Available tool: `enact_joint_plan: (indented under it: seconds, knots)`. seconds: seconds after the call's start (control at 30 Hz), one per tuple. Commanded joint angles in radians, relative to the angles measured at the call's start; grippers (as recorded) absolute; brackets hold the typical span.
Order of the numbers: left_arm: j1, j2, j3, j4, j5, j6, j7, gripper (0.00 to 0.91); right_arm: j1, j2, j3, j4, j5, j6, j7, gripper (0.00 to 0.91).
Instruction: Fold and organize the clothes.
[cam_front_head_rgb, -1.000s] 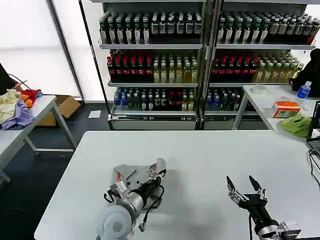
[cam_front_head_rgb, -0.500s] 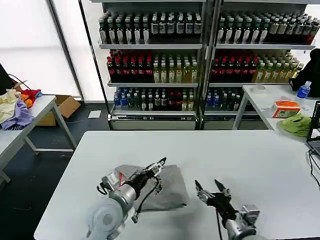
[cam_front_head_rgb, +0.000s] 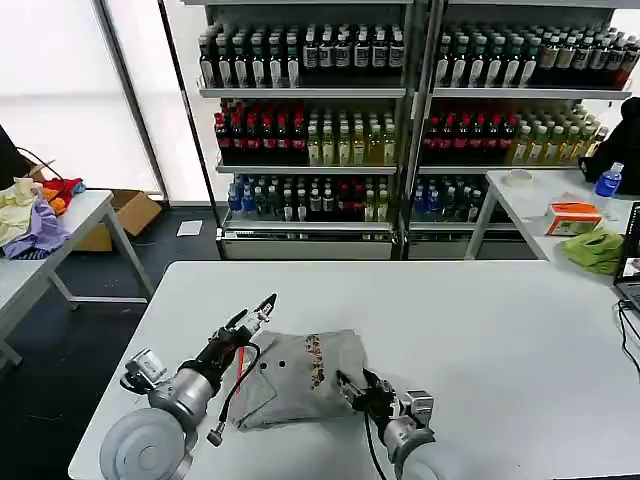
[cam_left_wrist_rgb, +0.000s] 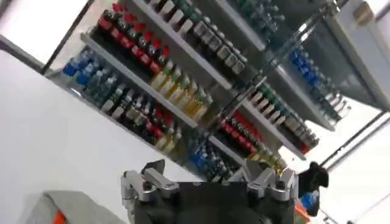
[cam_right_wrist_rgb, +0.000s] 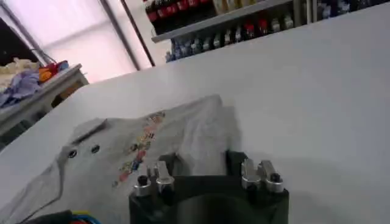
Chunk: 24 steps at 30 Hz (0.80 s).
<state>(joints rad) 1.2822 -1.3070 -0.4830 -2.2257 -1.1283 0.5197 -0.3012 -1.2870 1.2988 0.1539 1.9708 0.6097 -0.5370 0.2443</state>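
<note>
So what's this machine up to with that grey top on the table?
A two-armed robot is folding a light grey shirt lying on the white table. Its right end effector sits at the shirt's near right edge. Its left end effector is lifted open just above the collar side, holding nothing. The shirt lies partly folded, chest print up.

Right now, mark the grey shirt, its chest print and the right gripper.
grey shirt (cam_front_head_rgb: 300, 385): head view, on the plain fabric between buttons and print.
chest print (cam_front_head_rgb: 316, 361): head view, middle of the multicoloured strip.
right gripper (cam_front_head_rgb: 358, 389): head view, between its fingertips, at the shirt's right edge.
</note>
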Motion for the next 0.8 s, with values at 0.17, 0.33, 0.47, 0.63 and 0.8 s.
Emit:
enact_joint_plan:
  seconds: [0.17,0.33,0.47,0.63,0.8]
  knots:
    - [0.046,0.006,-0.079,-0.064,-0.082,-0.001,-0.045,0.907,-0.021,-0.013,-0.007,0.024,0.013,-0.037,0.038,0.0]
    - [0.044,-0.004,-0.09,-0.062,-0.137,0.006,-0.073,0.907,-0.123,-0.052,0.059,0.079,0.018,-0.04,0.037,0.0]
    - [0.041,-0.01,-0.092,-0.049,-0.133,0.004,-0.076,0.907,-0.189,-0.09,0.147,0.131,0.025,-0.036,0.011,0.0]
    - [0.038,-0.006,-0.089,-0.04,-0.128,0.004,-0.076,0.907,-0.214,-0.152,0.296,0.141,0.062,-0.038,-0.025,0.0]
    - [0.028,-0.006,-0.08,-0.042,-0.133,0.008,-0.083,0.907,-0.219,-0.203,0.395,0.138,0.047,-0.042,-0.089,0.312]
